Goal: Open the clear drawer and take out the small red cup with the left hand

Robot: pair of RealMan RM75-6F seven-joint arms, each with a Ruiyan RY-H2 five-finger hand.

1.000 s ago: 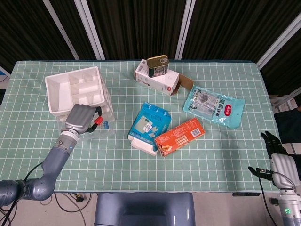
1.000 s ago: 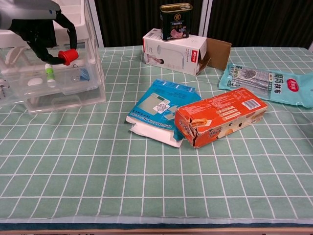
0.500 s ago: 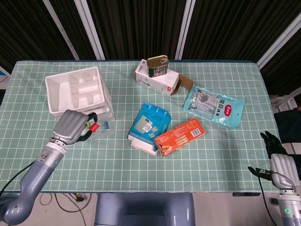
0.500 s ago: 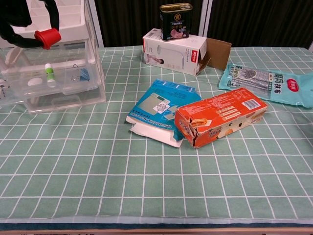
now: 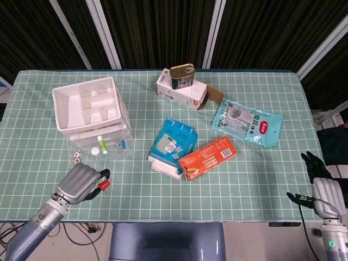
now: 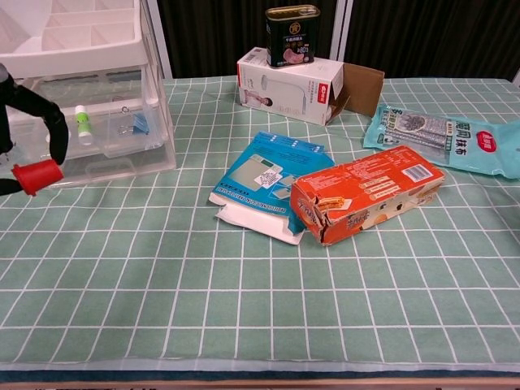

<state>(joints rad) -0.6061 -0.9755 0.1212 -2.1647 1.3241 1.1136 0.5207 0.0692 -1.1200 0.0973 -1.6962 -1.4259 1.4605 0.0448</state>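
My left hand (image 5: pixel 81 183) is near the table's front left edge, and it pinches the small red cup (image 5: pixel 103 185) between its black fingertips. The chest view shows the red cup (image 6: pixel 36 176) at the far left, held above the cloth in front of the drawer unit. The clear drawer (image 5: pixel 100 145) stands pulled out under the white organiser tray (image 5: pixel 87 103), with a small white tube (image 5: pixel 101 145), a die (image 5: pixel 78 157) and a blue clip (image 6: pixel 138 123) inside. My right hand (image 5: pixel 319 176) hangs off the table's front right corner, fingers apart and holding nothing.
A blue box (image 5: pixel 174 144) and an orange carton (image 5: pixel 207 157) lie mid-table. Behind them is a white box (image 5: pixel 182 92) with a tin (image 5: pixel 182 75) on top. A teal packet (image 5: pixel 247 123) lies to the right.
My left hand has drawn back from the open drawer toward the front left edge, carrying the red cup out. The right hand has stayed still.
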